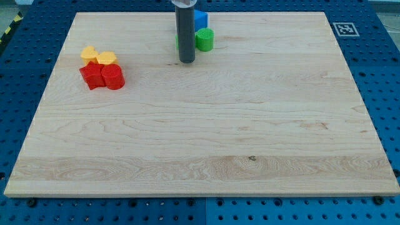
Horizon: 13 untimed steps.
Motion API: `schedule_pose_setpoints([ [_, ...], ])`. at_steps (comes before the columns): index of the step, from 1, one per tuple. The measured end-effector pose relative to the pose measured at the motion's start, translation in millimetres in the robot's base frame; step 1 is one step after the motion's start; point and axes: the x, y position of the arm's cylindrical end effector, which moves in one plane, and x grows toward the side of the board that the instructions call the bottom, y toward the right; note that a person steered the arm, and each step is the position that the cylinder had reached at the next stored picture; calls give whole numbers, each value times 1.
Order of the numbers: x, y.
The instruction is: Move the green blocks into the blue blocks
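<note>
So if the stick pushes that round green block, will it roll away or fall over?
Probably neither. The green cylinder stands on its flat end, so it should slide, not roll. It looks short and wide, so tipping seems unlikely. My tip sits at its lower left, and an off-centre push might send it sideways.

Laboratory robot test bench. A pale wooden board lies on a blue perforated mounting plate whose regular holes show past every edge. A black-and-white fiducial marker sits at the board's top right corner; yellow-black hazard tape crosses the top left.
</note>
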Motion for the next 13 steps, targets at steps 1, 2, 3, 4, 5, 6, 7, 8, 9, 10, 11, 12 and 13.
schedule_pose_setpoints([
  [1, -8, -1],
  [2, -34, -1],
  [3, -42, -1],
  [4, -31, 0],
  [5, -27, 21],
  [6, -41, 50],
  [7, -62, 52],
  [8, -48, 50],
  [9, -26, 22],
  [10, -38, -33],
  [11, -65, -44],
  [12, -71, -39],
  [13, -61, -39],
])
